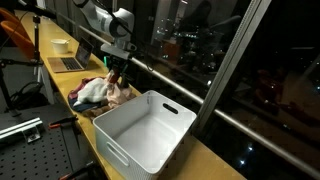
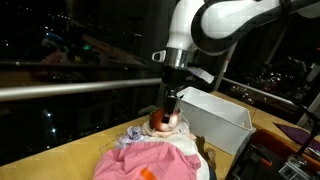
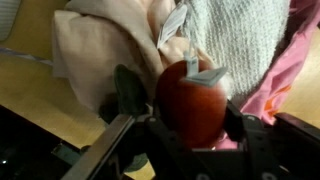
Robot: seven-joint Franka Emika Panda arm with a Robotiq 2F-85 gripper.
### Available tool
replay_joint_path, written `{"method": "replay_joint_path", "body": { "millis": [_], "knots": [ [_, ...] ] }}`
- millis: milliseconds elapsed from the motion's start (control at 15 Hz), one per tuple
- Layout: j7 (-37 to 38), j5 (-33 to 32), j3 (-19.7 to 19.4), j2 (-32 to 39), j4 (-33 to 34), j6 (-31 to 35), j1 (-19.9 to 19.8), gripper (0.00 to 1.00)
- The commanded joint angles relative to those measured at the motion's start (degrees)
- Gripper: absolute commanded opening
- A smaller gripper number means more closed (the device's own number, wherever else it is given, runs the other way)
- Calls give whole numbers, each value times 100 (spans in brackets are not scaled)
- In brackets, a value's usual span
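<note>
One wooden counter [image 1: 55, 85] runs along a tall window [image 1: 200, 40], which is dark with night and scattered city lights. On the counter:
- a heap of clothes [image 1: 100, 93] in pink, cream and white knit
- a white plastic bin [image 1: 130, 145] just beside the heap
- a laptop [image 1: 70, 63] and a small white bowl [image 1: 60, 45] farther along

A perforated metal bench [image 1: 25, 140] stands near the counter's edge.

Gripper [image 2: 168, 108]: points straight down over the heap, its fingers opening around a red round object [image 3: 192, 100]. The object sits at the top of the clothes heap, near a corner of the bin. It rests on the cloth.

Hidden or unclear: in the wrist view the gripper body covers the object's lower part. The arm's base lies outside both exterior views. What kind of thing the red object is cannot be made out.

Labels: one white tag [image 3: 205, 72] lies on the object, and any print on it is unreadable.
</note>
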Motion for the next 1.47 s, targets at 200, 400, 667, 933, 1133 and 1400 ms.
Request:
{"method": "replay_joint_path", "body": {
  "millis": [200,400,667,933,1133,1400],
  "knots": [
    [26,34,-23,-254,63,-221,-120,100],
    [18,19,-71,-468,-24,-276,-206,100],
    [-11,-15,-159,-840,-155,-403,-361,100],
    [-84,-52,-289,-1274,-251,-599,-561,100],
    [-205,-68,-409,-1587,-322,-751,-730,100],
    [-661,-53,-604,-1969,-498,-903,-1029,100]
  ]
}}
